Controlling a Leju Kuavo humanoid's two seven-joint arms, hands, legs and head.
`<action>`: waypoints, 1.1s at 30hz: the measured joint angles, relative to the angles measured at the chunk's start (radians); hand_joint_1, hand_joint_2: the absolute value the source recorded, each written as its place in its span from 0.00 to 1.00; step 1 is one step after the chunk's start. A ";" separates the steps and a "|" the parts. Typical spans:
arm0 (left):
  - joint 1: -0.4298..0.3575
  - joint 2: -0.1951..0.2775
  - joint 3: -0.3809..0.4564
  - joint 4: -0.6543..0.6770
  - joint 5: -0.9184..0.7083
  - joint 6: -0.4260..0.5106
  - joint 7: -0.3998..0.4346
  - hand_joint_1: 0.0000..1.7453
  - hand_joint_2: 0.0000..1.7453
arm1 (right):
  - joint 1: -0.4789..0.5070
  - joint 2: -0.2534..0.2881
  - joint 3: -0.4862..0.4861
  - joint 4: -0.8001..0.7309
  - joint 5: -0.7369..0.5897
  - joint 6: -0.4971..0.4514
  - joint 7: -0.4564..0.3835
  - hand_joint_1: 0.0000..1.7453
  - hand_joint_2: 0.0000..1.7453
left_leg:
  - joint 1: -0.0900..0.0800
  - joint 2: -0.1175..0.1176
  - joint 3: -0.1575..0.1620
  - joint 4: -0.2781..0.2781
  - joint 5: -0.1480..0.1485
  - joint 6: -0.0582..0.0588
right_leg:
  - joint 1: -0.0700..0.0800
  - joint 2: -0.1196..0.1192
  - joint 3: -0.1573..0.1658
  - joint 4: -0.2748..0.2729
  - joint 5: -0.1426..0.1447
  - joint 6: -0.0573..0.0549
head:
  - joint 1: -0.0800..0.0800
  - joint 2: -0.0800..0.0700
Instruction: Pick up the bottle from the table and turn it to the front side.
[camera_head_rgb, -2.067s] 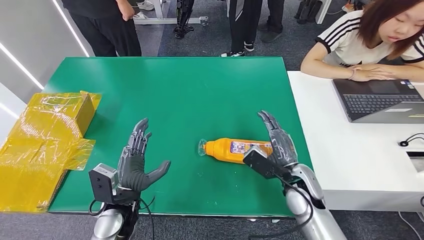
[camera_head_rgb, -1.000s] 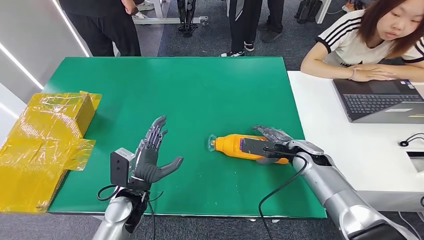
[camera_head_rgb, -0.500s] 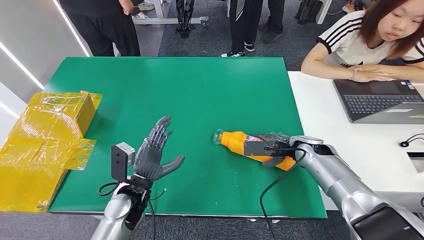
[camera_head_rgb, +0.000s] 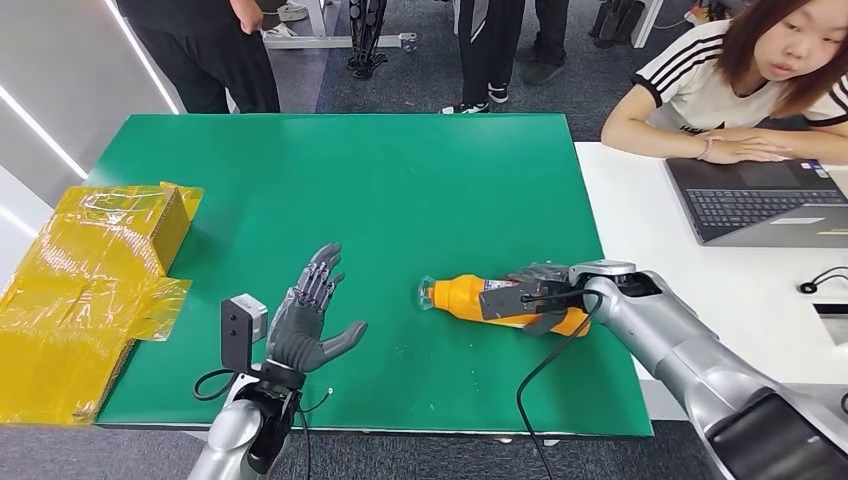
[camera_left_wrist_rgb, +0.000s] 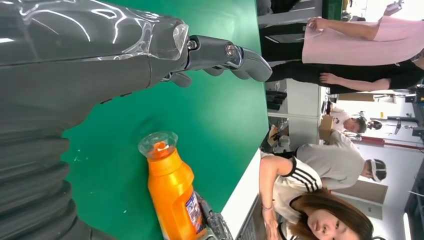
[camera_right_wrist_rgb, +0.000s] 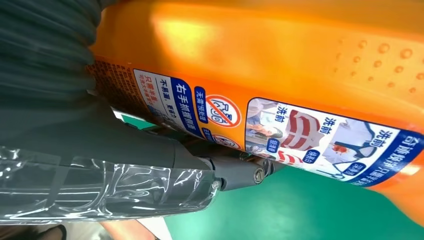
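Note:
An orange bottle (camera_head_rgb: 460, 298) with a clear cap lies on its side over the green table (camera_head_rgb: 380, 180), cap pointing left. My right hand (camera_head_rgb: 525, 293) grips its body from the right, fingers wrapped over the label. Up close in the right wrist view, the bottle (camera_right_wrist_rgb: 280, 55) shows a blue printed label pressed against my right hand (camera_right_wrist_rgb: 125, 170). I cannot tell whether the bottle is off the table. Near the front left, my left hand (camera_head_rgb: 310, 315) is open, palm facing right, a short way left of the cap. The left wrist view has the bottle (camera_left_wrist_rgb: 172, 192) beyond my left hand (camera_left_wrist_rgb: 100, 65).
A yellow taped cardboard box (camera_head_rgb: 90, 280) sits at the table's left edge. A white table (camera_head_rgb: 680, 290) adjoins on the right with a laptop (camera_head_rgb: 760, 200) and a seated person (camera_head_rgb: 760, 80). Other people stand behind the far edge.
My right hand, open beside the bottle at first, has turned over and closed around it. The bottle shifted slightly right. My left hand has moved a little to the right and stayed open.

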 joint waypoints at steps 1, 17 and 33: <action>0.007 0.000 0.001 -0.008 -0.001 0.000 0.003 0.00 1.00 | 0.004 -0.004 0.003 -0.012 -0.010 -0.011 0.002 1.00 1.00 | 0.000 0.000 0.000 0.000 0.000 0.000 | 0.000 0.000 0.000 0.000 0.000 0.000 | 0.000 0.000; 0.072 0.019 0.032 -0.075 -0.027 0.017 -0.052 0.00 1.00 | 0.384 0.010 -0.352 -0.408 -0.451 -0.393 -0.299 1.00 1.00 | 0.000 -0.005 -0.002 -0.001 0.000 0.000 | 0.000 -0.005 0.000 0.000 -0.002 0.001 | 0.000 0.000; 0.050 0.028 0.062 -0.104 -0.036 -0.011 -0.041 0.00 1.00 | 0.549 0.181 -0.520 -0.511 -0.429 -0.412 -0.358 1.00 1.00 | 0.000 -0.003 -0.001 -0.001 0.000 0.000 | 0.000 -0.003 -0.001 0.000 -0.001 0.001 | 0.000 0.000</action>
